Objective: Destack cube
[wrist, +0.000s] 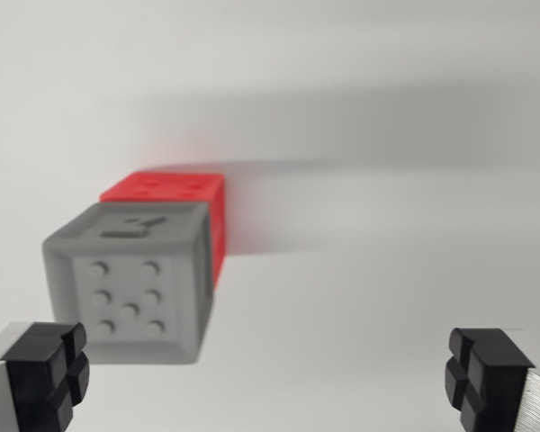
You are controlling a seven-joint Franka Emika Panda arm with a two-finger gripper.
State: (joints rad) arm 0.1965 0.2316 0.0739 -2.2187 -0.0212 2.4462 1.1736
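Wrist view shows us a plain white tabletop (387, 288) filling the frame. On it, toward the wrist view's left, sits a grey plastic cube with raised dots (130, 283), and directly beneath it a red plastic cube (175, 193), seemingly touching. Our claw (265, 378) hangs wide open and empty, its black-padded fingertips (45, 373) at the bottom corners.

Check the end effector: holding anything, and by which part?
Nothing held. The end effector is open, its fingers wide apart with only bare surface between; the grey cube and red cube sit beyond, untouched.
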